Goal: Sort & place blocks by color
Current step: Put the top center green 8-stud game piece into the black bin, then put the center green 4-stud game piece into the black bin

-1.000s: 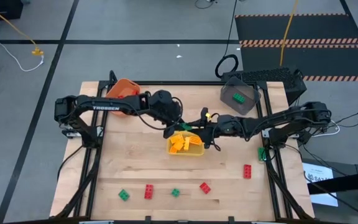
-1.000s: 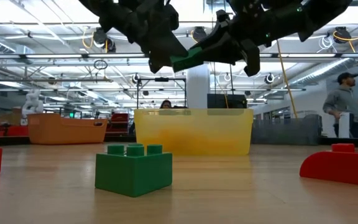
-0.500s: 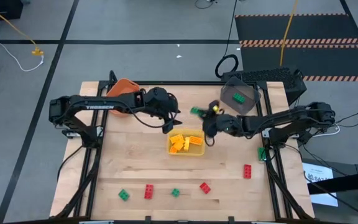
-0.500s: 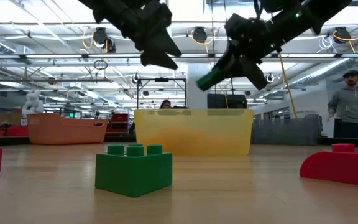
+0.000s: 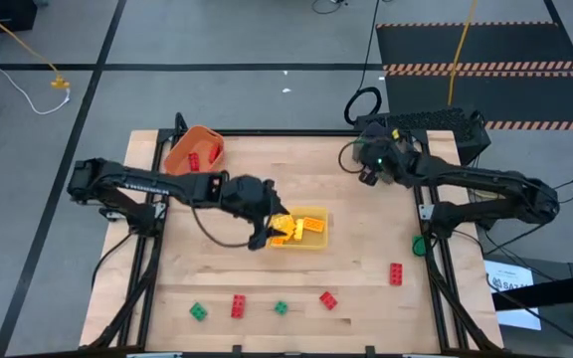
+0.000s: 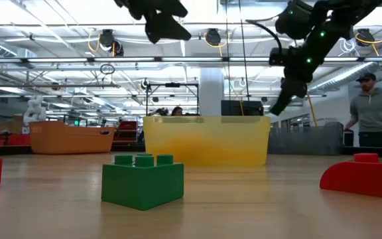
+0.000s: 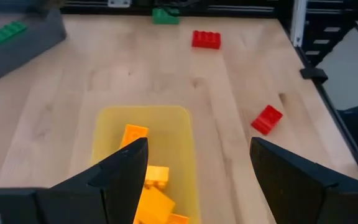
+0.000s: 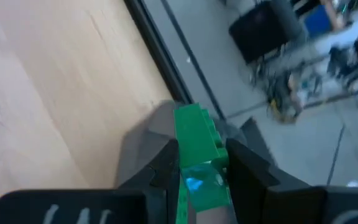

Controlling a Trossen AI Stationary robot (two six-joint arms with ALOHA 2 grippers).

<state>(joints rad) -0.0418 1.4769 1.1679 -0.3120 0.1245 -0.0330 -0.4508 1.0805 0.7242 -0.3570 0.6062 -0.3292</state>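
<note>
My right gripper (image 5: 364,165) hangs over the dark grey bin (image 8: 143,144) at the table's far right, shut on a green block (image 8: 197,140). Another green block (image 7: 5,31) lies in that bin (image 7: 23,43). My left gripper (image 7: 197,149) stands open and empty above the left end of the yellow bin (image 5: 306,231), which holds several yellow blocks (image 5: 288,228). The orange bin (image 5: 195,149) at the far left holds a red block (image 5: 194,159). Loose red blocks (image 5: 238,305) and green blocks (image 5: 198,311) lie flat along the near edge. My right gripper pinches the green block's two long sides (image 8: 185,149) between its two fingers (image 8: 244,165). The fingers lie along the block, whose far end sticks out past the fingertips. They slant down from the table's right. The block is lifted clear, above the grey bin.
More loose blocks lie near the right edge: a red (image 5: 327,299) and a green one (image 5: 281,307). In the low view a green block (image 6: 142,178) stands in front of the yellow bin (image 6: 206,139). A person (image 6: 377,113) stands beyond the table.
The two grippers, together at the green block over the yellow bin, have parted. My right gripper has swung with the block toward the table's far right, turning as it went, and now hangs over the grey bin. My left gripper has moved toward the near edge.
</note>
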